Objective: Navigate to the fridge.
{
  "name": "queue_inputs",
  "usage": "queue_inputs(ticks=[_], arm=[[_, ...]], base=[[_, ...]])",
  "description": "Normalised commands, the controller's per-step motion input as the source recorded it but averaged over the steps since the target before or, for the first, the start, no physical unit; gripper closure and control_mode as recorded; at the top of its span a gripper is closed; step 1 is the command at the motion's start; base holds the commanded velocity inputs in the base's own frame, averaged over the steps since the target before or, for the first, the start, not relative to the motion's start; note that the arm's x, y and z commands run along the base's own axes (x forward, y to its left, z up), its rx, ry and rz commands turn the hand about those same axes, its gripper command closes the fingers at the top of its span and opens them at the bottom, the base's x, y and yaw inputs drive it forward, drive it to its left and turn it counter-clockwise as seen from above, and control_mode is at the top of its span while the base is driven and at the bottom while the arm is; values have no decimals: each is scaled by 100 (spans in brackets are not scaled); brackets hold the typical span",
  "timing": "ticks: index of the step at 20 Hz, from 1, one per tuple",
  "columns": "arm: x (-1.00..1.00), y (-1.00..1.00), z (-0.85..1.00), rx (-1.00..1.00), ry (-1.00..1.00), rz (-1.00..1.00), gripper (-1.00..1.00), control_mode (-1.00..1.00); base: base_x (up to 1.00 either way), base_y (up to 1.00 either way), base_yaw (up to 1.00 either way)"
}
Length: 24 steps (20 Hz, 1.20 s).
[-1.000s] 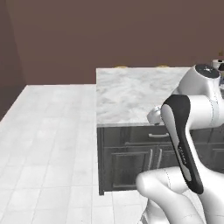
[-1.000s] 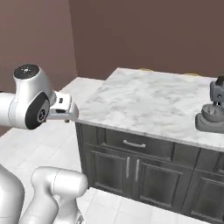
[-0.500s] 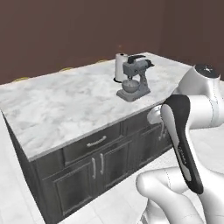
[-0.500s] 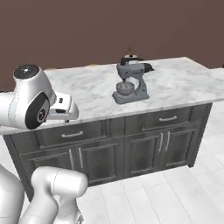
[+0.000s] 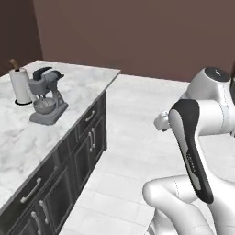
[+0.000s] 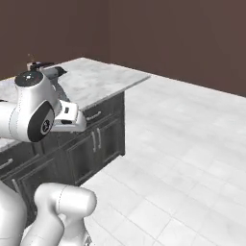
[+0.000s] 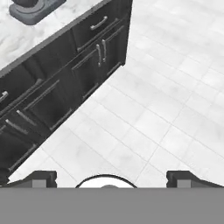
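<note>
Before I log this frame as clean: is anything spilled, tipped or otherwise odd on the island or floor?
Nothing stands out. The stand mixer and paper towel roll sit upright on the marble island, its cabinet doors look closed, and the tiled floor shows no spills.

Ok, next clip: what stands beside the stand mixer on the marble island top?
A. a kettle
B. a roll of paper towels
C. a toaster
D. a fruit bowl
B: in the left base view an upright white paper towel roll stands just left of the grey stand mixer on the island top.
</note>
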Motion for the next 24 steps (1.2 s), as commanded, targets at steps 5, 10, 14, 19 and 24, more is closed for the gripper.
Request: queue_inputs(ticks=[5,10,14,19,24], arm=[[0,0,0,0,0,0,-100,100],[0,0,0,0,0,0,-100,100],[0,0,0,0,0,0,-100,100],[0,0,0,0,0,0,-100,100],[0,0,0,0,0,0,-100,100]], base=[[0,9,-93],[0,35,-77],[49,72,-2],[100,100,0],[100,100,0]])
